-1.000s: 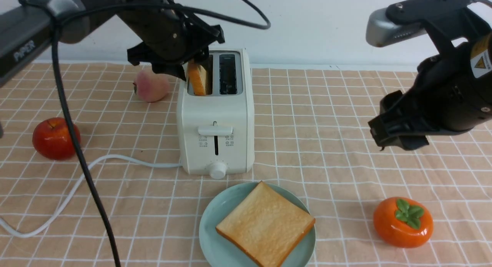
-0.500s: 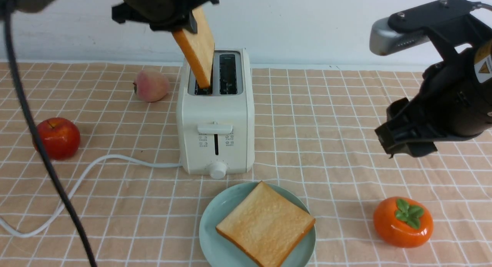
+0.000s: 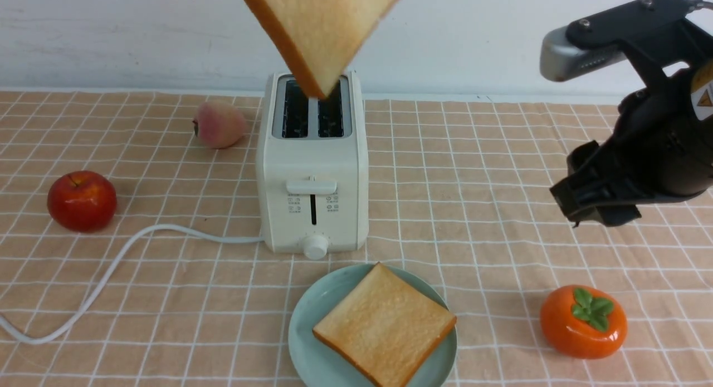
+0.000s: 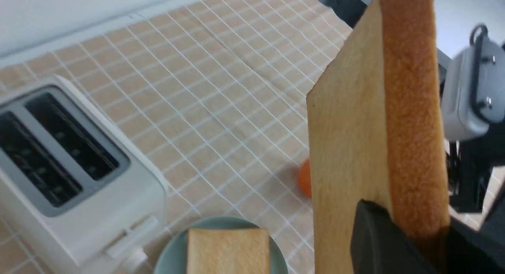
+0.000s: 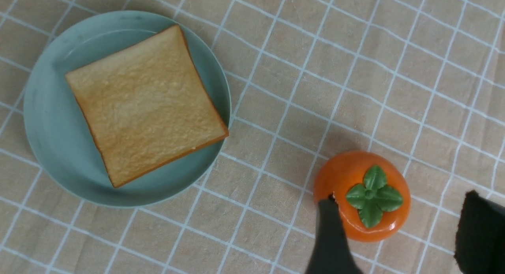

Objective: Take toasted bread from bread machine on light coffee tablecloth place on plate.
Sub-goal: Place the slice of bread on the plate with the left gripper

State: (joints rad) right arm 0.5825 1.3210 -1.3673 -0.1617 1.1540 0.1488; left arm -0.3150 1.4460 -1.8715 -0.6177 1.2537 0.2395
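Toast (image 4: 347, 148) pinched in left end effector (image 4: 418, 242); right end effector (image 5: 400, 211) spread, warning sticker (image 3: 703, 94) above.

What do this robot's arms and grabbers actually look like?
The right arm is chunky glossy black, ending in blocky matt black jaws. A rounded silver-grey camera housing sits on a black bracket with visible screws, and a yellow warning-triangle sticker marks the arm's side. Of the left gripper, only matt black jaws show.
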